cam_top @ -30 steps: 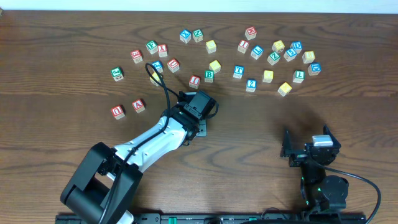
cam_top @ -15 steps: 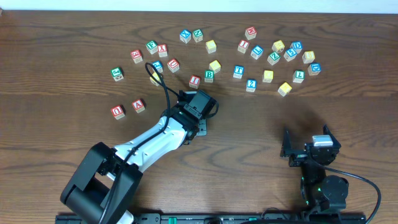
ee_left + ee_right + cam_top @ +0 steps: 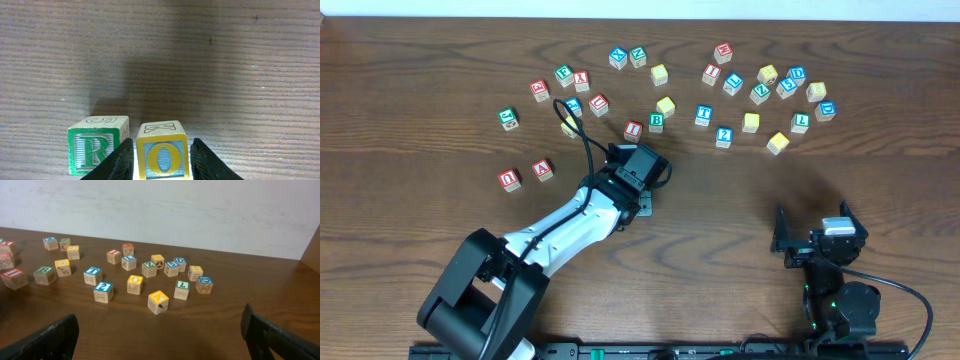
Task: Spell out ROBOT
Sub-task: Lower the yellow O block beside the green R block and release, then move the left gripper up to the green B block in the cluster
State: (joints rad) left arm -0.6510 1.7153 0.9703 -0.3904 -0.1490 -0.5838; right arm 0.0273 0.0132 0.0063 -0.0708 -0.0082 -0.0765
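Open table (image 3: 225, 75) beyond O cube (image 3: 162, 157)

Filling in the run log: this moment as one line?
left gripper: shut on O cube, beside R cube | right gripper: open, empty | B cube, T cube: not yet placed

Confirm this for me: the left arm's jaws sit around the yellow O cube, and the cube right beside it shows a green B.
Not quite. The left gripper does have its jaws around the O cube, but its neighbour is the R cube: the letter is a green R, not a B. The left wrist view shows this.
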